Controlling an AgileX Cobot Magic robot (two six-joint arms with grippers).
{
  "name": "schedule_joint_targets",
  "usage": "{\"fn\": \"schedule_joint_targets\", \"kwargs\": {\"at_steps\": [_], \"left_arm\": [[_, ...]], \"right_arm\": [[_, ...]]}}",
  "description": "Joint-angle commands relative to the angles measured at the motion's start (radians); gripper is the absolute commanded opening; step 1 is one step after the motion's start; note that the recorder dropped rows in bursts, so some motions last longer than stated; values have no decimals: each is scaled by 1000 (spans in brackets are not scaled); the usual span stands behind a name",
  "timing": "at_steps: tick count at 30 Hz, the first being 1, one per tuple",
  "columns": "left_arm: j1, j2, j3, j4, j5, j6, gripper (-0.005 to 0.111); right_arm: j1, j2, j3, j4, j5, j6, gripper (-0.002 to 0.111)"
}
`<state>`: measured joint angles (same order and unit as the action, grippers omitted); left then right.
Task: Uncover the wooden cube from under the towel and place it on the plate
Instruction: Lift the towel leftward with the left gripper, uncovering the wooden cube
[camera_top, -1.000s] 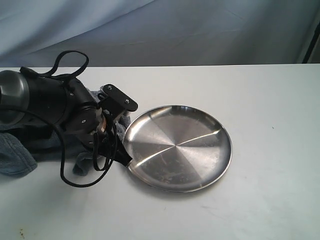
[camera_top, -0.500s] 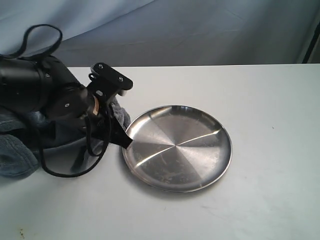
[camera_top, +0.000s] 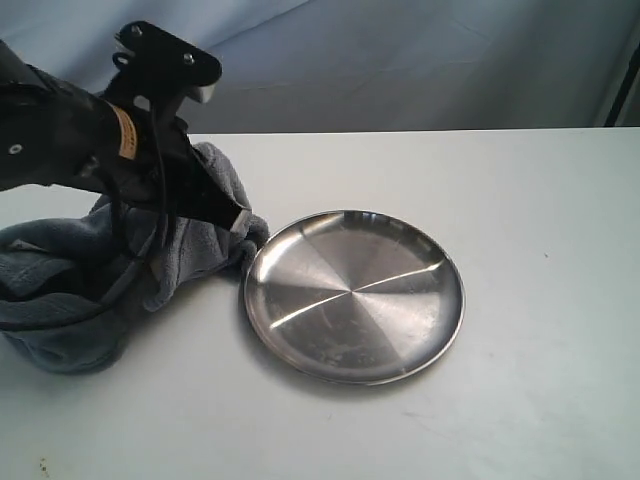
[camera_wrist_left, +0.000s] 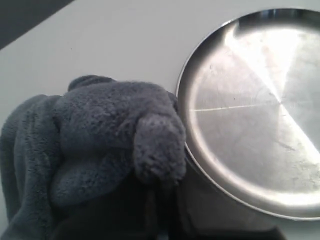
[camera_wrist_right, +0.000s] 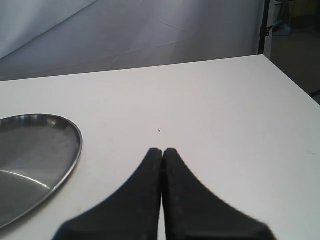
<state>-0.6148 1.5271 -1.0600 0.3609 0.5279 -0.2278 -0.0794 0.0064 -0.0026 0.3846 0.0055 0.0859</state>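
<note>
R pincer (camera_wrist_right: 162, 155): nearest its own cam, jaws pressed together w/ nothing between. It hung over bare surface (camera_wrist_right: 225, 110), w/ plate rim at left edge of that frame. Not in ext view.
Surface front: bottom of ext frame was bare, no wooden cube there.
Towel (camera_top: 90, 270): lower left of ext frame, bunched into a tall heap. Bottom folds lay on the surface, top fold was pulled up toward L pincer. 1 s before, it lay lower & flatter under the arm.
Plate (camera_top: 400, 320): centre of frame, nothing on it, same spot in all 3 ext frames. Towel edge touched or just overlapped its left rim; couldn't tell which.
L pincer (camera_top: 232, 215): clamped on a plush fold of towel. Wrist cam showed the towel (camera_wrist_left: 100, 135) bunched right at the tips, jaws themselves buried in the pile.
Change: over the last sec the arm rose from mid-left, beside the plate rim, to upper left of frame, & drew the towel up w/ it.
Wooden cube: not visible in any view. Prob. under the remaining folds or behind the arm, can't tell which.
Backdrop cloth (camera_top: 400, 60): blue-grey, top of frame, unchanged.
Meaning: uncover step was under way, not done. Towel likely needed to go higher or aside before the cube showed. Plate step not begun.
</note>
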Motion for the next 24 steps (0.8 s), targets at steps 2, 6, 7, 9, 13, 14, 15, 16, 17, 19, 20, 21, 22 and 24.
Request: {"fn": "schedule_joint_targets", "kwargs": {"at_steps": [2, 6, 7, 9, 13, 14, 15, 16, 17, 19, 20, 21, 22, 24], "left_arm": [[0, -101, -4, -3, -28, -10, 0], [0, -117, -2, 4, 25, -10, 0], [0, -117, -2, 4, 24, -10, 0], [8, -117, -2, 43, 26, -28, 0], [157, -117, -2, 94, 92, -185, 0], [204, -117, -2, 45, 123, -183, 0], [233, -117, 6, 14, 138, -172, 0], [263, -117, 29, -3, 140, -131, 0], [275, -114, 45, -3, 132, -129, 0], [301, -108, 74, -3, 94, -129, 0], [307, -102, 77, -3, 80, -129, 0], [314, -101, 77, -3, 67, -131, 0], [314, -98, 77, -3, 46, -131, 0], [314, -98, 77, 20, 9, -138, 0]], "right_arm": [[0, -6, 3, 5, 12, 4, 3], [0, -6, 3, 5, 12, 4, 3], [0, -6, 3, 5, 12, 4, 3], [0, -6, 3, 5, 12, 4, 3], [0, -6, 3, 5, 12, 4, 3], [0, -6, 3, 5, 12, 4, 3], [0, -6, 3, 5, 12, 4, 3], [0, -6, 3, 5, 12, 4, 3], [0, -6, 3, 5, 12, 4, 3], [0, -6, 3, 5, 12, 4, 3], [0, -6, 3, 5, 12, 4, 3], [0, -6, 3, 5, 12, 4, 3], [0, -6, 3, 5, 12, 4, 3], [0, -6, 3, 5, 12, 4, 3]]}}
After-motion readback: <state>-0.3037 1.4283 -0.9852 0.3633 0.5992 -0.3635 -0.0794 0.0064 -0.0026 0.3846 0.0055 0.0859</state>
